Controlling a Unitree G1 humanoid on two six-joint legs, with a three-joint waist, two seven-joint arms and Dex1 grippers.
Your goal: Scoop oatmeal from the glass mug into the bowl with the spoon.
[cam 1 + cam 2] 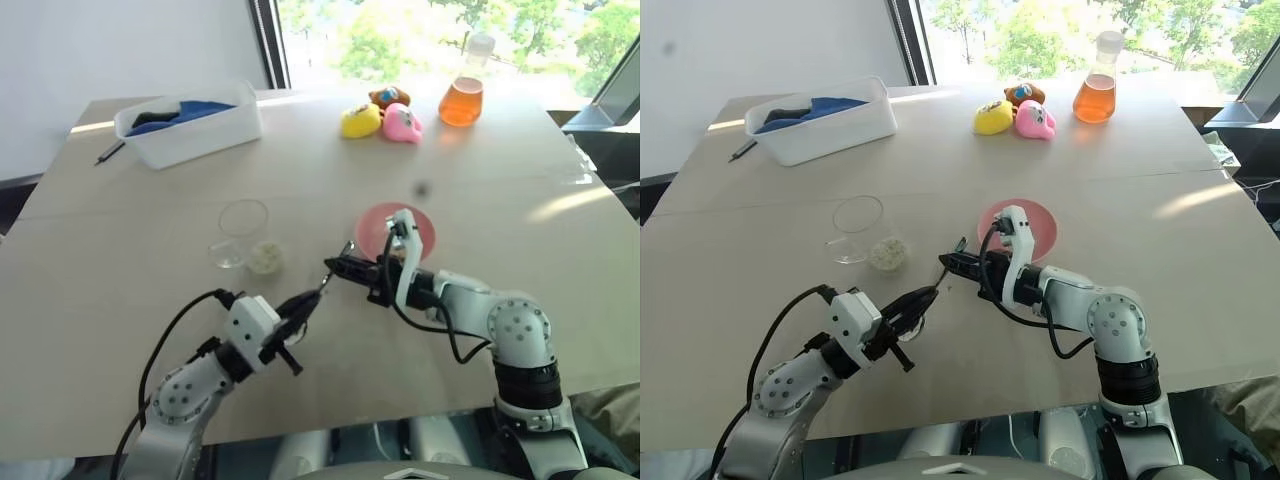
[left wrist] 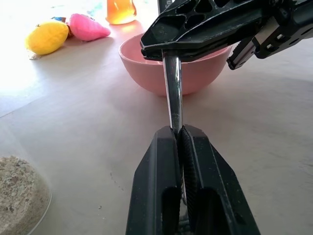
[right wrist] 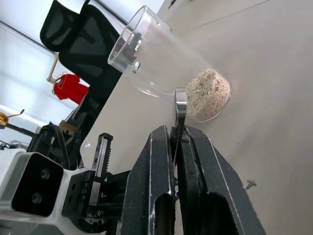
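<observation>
1. Our left gripper is clamped on one end of the spoon.
2. Our right gripper pinches the spoon's other end, so we hold it between both above the table.
3. The mug stands left of the spoon, oatmeal in it.
4. The bowl sits just behind our right gripper.

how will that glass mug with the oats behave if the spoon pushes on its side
The glass mug looks thin-walled and light, with only a small clump of oatmeal at its base, so it would probably slide or tip easily. The table looks smooth, giving little grip. Being glass, it is likely fragile.
</observation>
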